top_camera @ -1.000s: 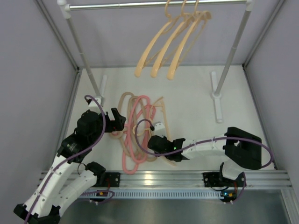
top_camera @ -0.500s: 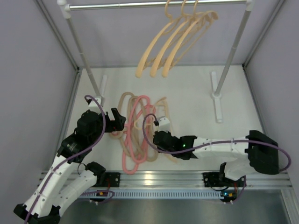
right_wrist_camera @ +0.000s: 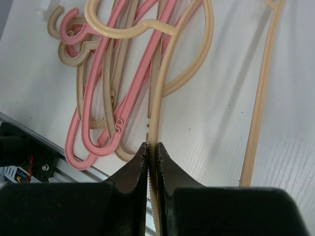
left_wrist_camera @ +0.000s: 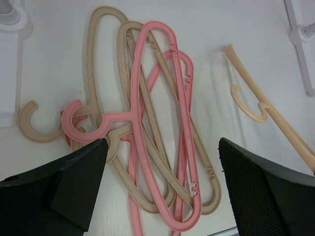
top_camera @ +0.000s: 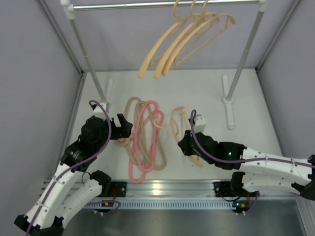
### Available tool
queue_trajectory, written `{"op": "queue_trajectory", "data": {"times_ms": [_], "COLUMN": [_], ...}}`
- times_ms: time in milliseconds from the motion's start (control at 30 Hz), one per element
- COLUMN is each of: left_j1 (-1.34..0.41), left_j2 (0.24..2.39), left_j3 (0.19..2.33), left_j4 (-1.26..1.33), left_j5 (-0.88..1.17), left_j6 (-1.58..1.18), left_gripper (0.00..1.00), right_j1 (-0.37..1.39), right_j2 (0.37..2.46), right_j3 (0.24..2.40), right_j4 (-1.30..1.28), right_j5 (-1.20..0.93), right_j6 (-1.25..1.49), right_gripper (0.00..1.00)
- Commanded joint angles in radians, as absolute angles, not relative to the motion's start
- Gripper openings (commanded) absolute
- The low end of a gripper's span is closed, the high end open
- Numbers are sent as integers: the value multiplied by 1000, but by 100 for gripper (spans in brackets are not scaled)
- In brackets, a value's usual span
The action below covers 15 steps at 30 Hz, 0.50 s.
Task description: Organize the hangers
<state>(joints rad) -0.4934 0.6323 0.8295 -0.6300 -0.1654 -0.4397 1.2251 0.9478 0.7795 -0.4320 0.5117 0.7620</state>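
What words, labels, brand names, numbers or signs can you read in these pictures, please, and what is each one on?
None can be read in any view.
The piled hangers, the peach hanger in the right gripper, the hung hangers, the rail and the table bear no print.
The base lights carry no legible lettering.

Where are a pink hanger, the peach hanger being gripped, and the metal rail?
pink hanger [left_wrist_camera: 134, 83]: left wrist view, on its long left side.
gripped peach hanger [right_wrist_camera: 154, 125]: right wrist view, low on its straight bar.
metal rail [top_camera: 123, 6]: top external view, on its bare middle stretch.
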Motion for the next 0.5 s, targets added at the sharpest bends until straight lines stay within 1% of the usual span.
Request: {"op": "queue_trajectory", "data": {"times_ms": [0,133,167,300,467], "left_j1": [-492,-491,-492,-492,-492], "left_j2": [624,623,620,623,621], "left_j3": [825,825,825,825,825], "left_j4": [-612,-612,-612,-612,-614], "left_j5": [-166,-167,-167,-170,-172], "left_j6": [-437,-437,-437,-439,-439], "left_gripper": [98,98,98,98,98], "right_j1": [1210,1210,1210,1213,1226], "right_j2": [995,1121,1152,1339,1492], "right_j3": [758,712,707,747,824], "right_j4": [-460,-327,-257,-82,-41], "right_j5": [460,382,364,261,244], "right_j6": [782,782,784,770,750], "right_gripper": [0,0,0,0,0]}}
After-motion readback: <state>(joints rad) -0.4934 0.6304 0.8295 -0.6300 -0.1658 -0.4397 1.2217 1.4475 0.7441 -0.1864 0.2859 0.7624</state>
